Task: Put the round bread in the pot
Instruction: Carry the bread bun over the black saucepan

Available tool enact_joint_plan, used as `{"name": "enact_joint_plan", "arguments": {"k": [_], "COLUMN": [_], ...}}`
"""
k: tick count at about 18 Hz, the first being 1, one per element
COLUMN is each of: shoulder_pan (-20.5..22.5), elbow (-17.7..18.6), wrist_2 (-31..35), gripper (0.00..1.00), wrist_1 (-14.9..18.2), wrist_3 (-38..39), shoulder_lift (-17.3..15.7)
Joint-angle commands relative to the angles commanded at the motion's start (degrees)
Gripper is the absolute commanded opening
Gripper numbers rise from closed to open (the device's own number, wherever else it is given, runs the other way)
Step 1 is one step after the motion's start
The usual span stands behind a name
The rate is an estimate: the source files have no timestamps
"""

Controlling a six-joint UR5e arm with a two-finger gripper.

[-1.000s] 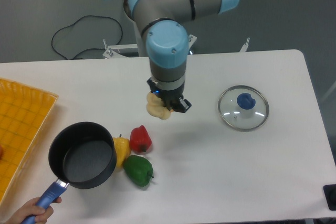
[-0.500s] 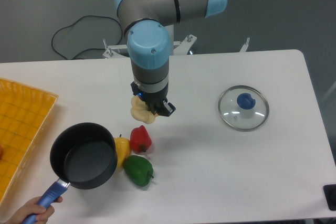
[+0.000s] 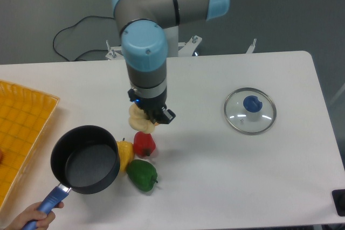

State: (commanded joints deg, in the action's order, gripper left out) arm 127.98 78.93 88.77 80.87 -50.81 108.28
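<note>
- Fixed camera view: the two-finger gripper (image 3: 145, 118) is clamped on the small pale beige round bread (image 3: 139, 119), carried in the air above the red bell pepper (image 3: 144, 143), right of the black saucepan with a blue handle (image 3: 84, 159).
- Risk: the bun sticks out to one side of the jaws, so it could slip and land on the peppers.
- Risk: a person's hand (image 3: 29, 217) holds the handle; if the pot shifts, the drop could miss.
- Against the earlier frames, the arm has carried the bun leftward and lower, closer to the pot; the glass lid with blue knob (image 3: 250, 110) sits unchanged.
</note>
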Motion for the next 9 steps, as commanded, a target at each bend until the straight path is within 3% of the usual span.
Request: {"name": "enact_joint_plan", "arguments": {"k": [3,9], "shoulder_pan": [-4.0,-9.5], "elbow": [-0.2,-1.1], "wrist_2": [0.2,0.6], "gripper": [0.00,0.00], "wrist_1": [-5.3,-12.2], "wrist_3": [4.7,10.0], "shoulder_lift": [1.8,5.4]}}
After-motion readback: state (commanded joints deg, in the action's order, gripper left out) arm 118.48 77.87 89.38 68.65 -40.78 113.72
